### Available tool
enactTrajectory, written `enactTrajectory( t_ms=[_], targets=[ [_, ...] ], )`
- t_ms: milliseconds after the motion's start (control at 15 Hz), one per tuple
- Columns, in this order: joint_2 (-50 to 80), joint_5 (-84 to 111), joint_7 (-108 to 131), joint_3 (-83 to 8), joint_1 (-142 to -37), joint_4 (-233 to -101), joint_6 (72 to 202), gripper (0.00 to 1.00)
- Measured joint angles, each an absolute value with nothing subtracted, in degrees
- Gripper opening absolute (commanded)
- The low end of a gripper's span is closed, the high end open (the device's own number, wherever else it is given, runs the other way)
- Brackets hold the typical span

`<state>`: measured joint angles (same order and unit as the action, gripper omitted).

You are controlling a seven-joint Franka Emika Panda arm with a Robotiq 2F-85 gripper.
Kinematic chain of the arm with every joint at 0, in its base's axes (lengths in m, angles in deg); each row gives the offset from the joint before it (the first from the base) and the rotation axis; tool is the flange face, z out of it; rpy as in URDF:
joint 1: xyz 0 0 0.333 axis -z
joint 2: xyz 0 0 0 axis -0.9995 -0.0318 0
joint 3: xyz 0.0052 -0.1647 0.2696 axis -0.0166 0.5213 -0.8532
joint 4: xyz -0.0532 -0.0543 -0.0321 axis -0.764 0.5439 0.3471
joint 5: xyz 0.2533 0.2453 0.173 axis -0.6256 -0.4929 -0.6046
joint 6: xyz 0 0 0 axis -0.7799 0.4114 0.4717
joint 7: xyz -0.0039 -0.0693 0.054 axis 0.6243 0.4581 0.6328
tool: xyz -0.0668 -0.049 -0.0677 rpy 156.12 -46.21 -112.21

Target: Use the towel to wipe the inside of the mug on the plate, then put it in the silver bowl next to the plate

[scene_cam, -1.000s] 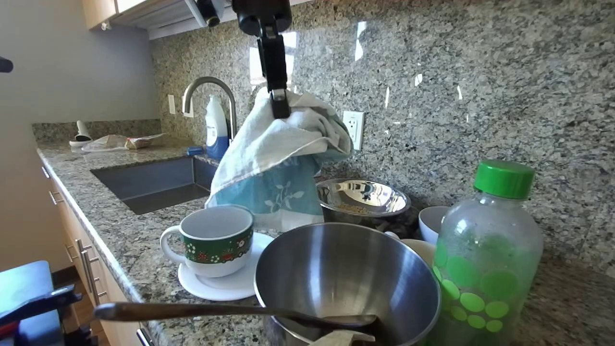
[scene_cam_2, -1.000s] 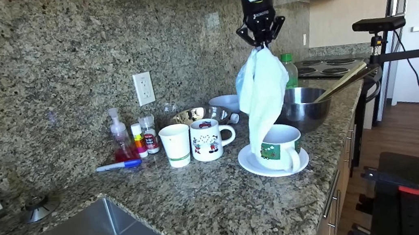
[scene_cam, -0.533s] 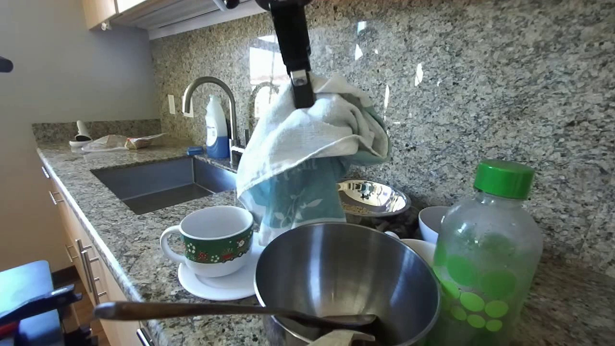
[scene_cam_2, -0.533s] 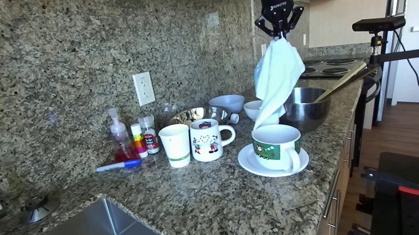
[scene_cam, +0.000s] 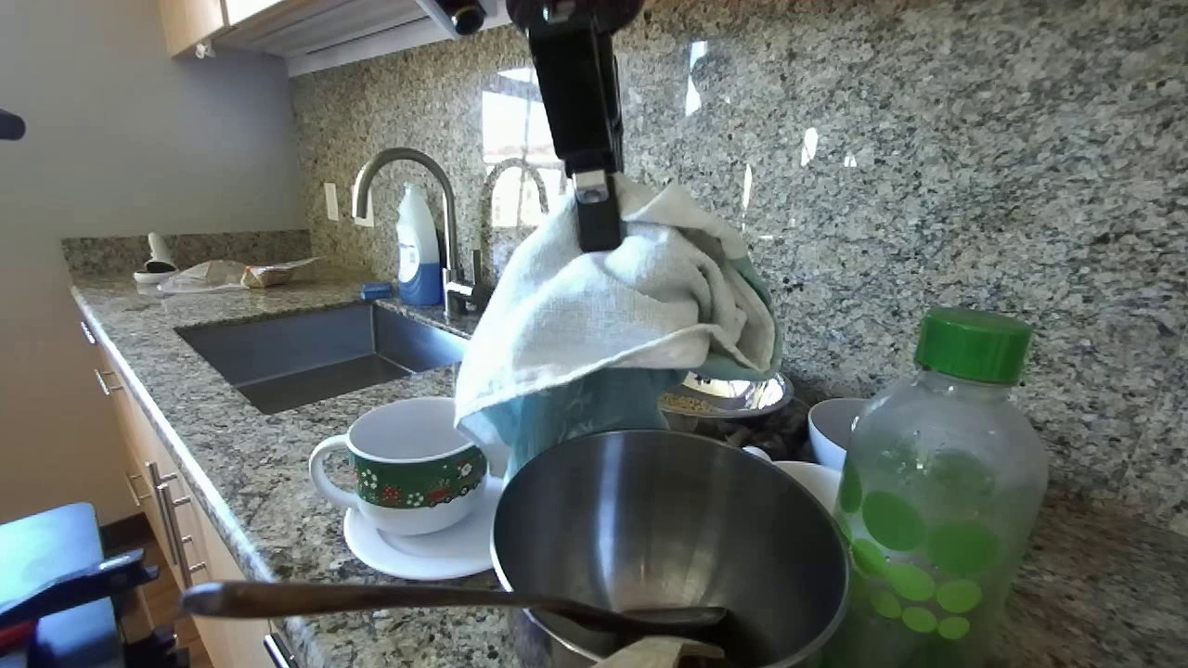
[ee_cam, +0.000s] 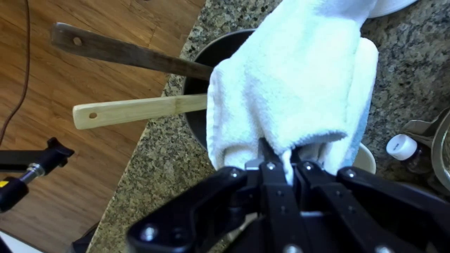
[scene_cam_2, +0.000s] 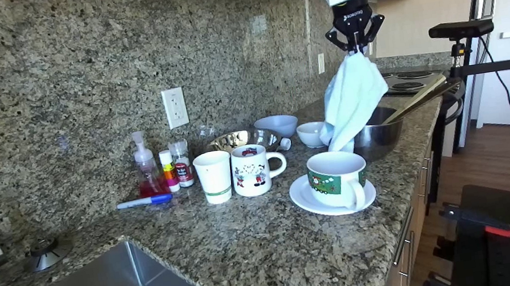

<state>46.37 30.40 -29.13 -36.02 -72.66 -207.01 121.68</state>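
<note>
Wrist view, lower centre: your jaws are pinched together on a fold of the towel (ee_cam: 288,91), and the rest of it fans up through the middle of the frame, hiding much of the silver bowl (ee_cam: 218,52). In both exterior views the towel hangs outside the mug (scene_cam_2: 338,178), between it and the silver bowl; whether a corner brushes the mug's side, you can't tell.

So you have the towel held and out of the mug, which stands upright on the plate (scene_cam_2: 303,201), below and right of centre in an exterior view. The wiping looks finished, though nothing visible on the mug proves it. Left to do, it seems: bring the towel fully over the silver bowl, lower it in and let go.

In an exterior view you see down into the silver bowl at lower centre, where a dark wooden spoon (scene_cam: 390,598) and a pale utensil (scene_cam: 659,652) lean; the wrist view gives you only their handles at the left, the towel hiding the rest. The mug is absent from the wrist view, which shows just what looks like the plate's edge at the upper right. An exterior view also gives you a paper cup (scene_cam_2: 216,178) and a cartoon mug (scene_cam_2: 252,173), left of centre on the counter (scene_cam_2: 261,257); the wrist view lacks both.
</note>
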Motion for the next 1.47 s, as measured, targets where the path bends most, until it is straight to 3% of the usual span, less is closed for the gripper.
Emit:
enactTrajectory(
  t_ms=[1467],
  targets=[
    [43.9,33.8,-34.0,-33.9,-70.9,-204.2,121.8,0.04]
  ],
)
